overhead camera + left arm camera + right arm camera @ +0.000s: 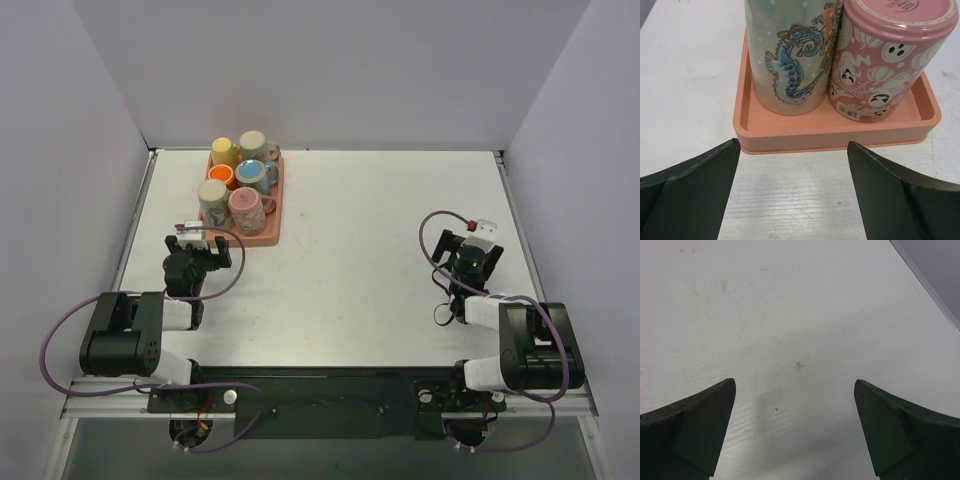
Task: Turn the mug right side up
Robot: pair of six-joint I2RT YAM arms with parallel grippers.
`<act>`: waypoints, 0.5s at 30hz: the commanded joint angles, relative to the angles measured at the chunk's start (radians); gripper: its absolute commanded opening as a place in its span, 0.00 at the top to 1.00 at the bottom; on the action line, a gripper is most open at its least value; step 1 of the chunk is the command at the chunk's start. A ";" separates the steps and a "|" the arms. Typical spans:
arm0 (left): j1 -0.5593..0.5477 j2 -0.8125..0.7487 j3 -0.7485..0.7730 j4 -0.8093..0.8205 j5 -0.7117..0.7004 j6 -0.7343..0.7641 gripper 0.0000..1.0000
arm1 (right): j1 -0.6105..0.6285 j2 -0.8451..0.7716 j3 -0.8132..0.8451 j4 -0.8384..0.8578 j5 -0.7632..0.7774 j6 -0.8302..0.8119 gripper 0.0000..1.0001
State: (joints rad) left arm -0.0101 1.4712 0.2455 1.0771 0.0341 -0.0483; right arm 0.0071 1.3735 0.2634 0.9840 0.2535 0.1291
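Zero progress: the pink mug (890, 65) sat upside down in its tray (835, 135); left pincer (792, 160) and right pincer (794, 400) gaped empty.

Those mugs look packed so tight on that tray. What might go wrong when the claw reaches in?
The pink ghost mug stands tight against the seahorse mug, so a finger of the open left claw may bump the neighbour. The tray rim sits in front of both; a low approach might shove the whole tray.

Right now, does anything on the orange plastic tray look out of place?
Yes: the pink ghost-patterned ceramic mug in the near right corner of the orange plastic tray stands upside down, its stamped base facing up.
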 commanded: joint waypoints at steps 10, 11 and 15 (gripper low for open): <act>0.005 -0.229 -0.124 0.110 0.116 0.024 0.00 | -0.030 -0.181 0.095 -0.263 -0.036 0.035 0.00; 0.006 -0.271 -0.165 0.109 0.159 0.043 0.00 | -0.033 -0.215 0.126 -0.333 -0.040 0.046 0.00; 0.005 -0.561 -0.169 -0.090 0.173 0.044 0.00 | -0.035 -0.309 0.236 -0.529 -0.172 0.038 0.02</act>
State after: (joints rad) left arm -0.0093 1.1152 0.0566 1.0962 0.1360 -0.0299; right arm -0.0219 1.1618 0.3756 0.6601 0.1986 0.1577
